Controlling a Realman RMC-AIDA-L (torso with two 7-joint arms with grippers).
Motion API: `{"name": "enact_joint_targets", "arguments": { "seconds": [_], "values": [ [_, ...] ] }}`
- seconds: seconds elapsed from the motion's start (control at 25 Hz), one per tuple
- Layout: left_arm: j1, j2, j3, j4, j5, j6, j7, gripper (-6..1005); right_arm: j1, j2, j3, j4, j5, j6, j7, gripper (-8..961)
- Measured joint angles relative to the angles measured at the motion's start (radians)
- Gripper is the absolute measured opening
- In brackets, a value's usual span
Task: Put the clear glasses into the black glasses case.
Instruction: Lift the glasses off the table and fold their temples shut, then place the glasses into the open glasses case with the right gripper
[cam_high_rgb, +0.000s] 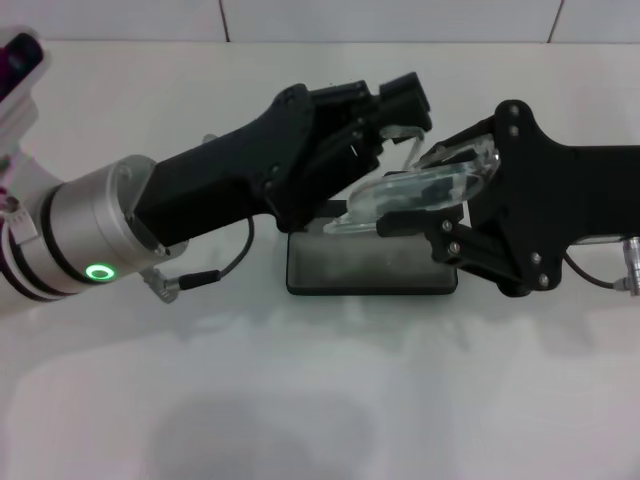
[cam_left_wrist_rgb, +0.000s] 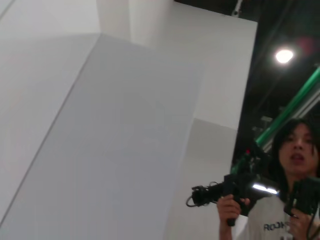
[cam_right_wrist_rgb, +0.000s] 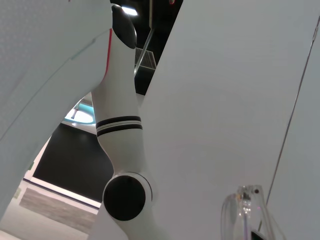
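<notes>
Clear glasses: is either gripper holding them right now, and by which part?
Both appear to. The clear glasses hang above the open black glasses case, between the left gripper at one arm and the right gripper at the lens end.

Only readable text: left wrist view, person's white shirt (cam_left_wrist_rgb: 270, 225) has dark lettering on the chest, reads roughly "ROOK", cut off by the hand (cam_left_wrist_rgb: 299, 220) in front, rest can't be made out; no legible lettering on the black glasses case (cam_high_rgb: 370, 265) in the head view; nothing legible on the arm with the green ring light (cam_high_rgb: 98, 271); right wrist view has no text, only black bands on the white robot arm (cam_right_wrist_rgb: 119, 125).
</notes>
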Motion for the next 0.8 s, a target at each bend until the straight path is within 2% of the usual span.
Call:
{"name": "enact_joint_targets", "arguments": {
  "seconds": [0.6,0.76,0.8],
  "values": [
    [-0.003,0.003,0.004,-0.005,-0.006,-0.011,0.017,114,0.004,0.0,0.002,0.007,0.011,0.007,-0.005,142],
    [0.013,0.015,0.0,-0.001,-0.031,-0.041,0.028,114,0.001,-0.001,0.002,0.01,0.012,0.017,-0.003,143],
    [0.028,0.031,-0.002,0.015,-0.036,-0.064,0.029,113,-0.001,-0.002,0.002,0.013,0.011,0.022,0.001,143]
  ]
}}
